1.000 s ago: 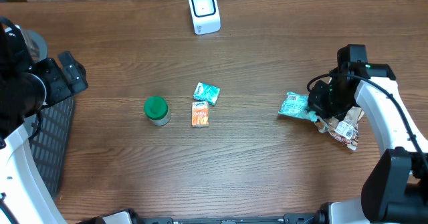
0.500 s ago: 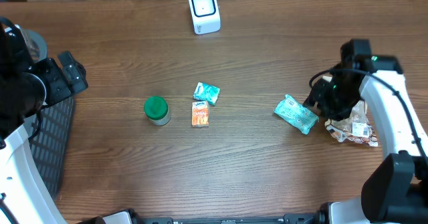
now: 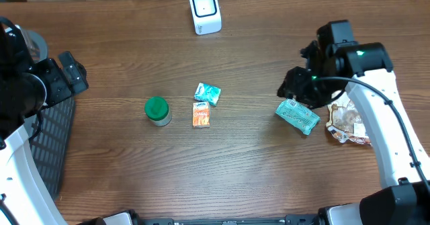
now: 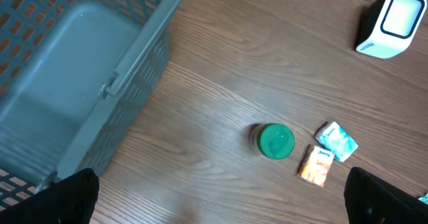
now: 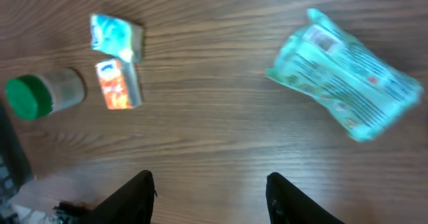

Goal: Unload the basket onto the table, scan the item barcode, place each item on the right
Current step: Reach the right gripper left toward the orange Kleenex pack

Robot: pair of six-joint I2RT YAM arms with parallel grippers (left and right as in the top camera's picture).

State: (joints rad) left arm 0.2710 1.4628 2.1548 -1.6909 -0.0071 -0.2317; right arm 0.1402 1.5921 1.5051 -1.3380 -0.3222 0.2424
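Where the right arm reaches over the right half of the worktop [image 3: 255, 164], the teal packet [image 3: 297, 116] lies flat on the wood, clear of the right jaws and just on the near side of them in the overhead view. Its long axis runs on a diagonal: one short end points up and to the left, the other down and to the right, toward a crumpled brown-and-white wrapper [image 3: 349, 123] just beside it.

The packet is a soft, pillow-shaped pouch in pale teal with crimped short ends. The right wrist view shows rows of small print and a few small red and white patches on the upper face, all too blurred to read. A barcode is on the face shown, at the upper-left short end in the overhead view.

The right jaws stand moderately apart with nothing between them, their fingers [image 5: 137, 198] over bare wood. The left jaws are wide apart and empty, their fingers [image 4: 67, 198] at the bottom corners of the left wrist view, above a grey basket [image 4: 80, 63].

The white scanner [image 3: 205, 11] stands at the far edge, well apart from the packet. Near the centre lie a green-lidded jar [image 3: 157, 110], an orange sachet [image 3: 201, 114] and a small teal sachet [image 3: 207, 93]; their lettering is illegible.
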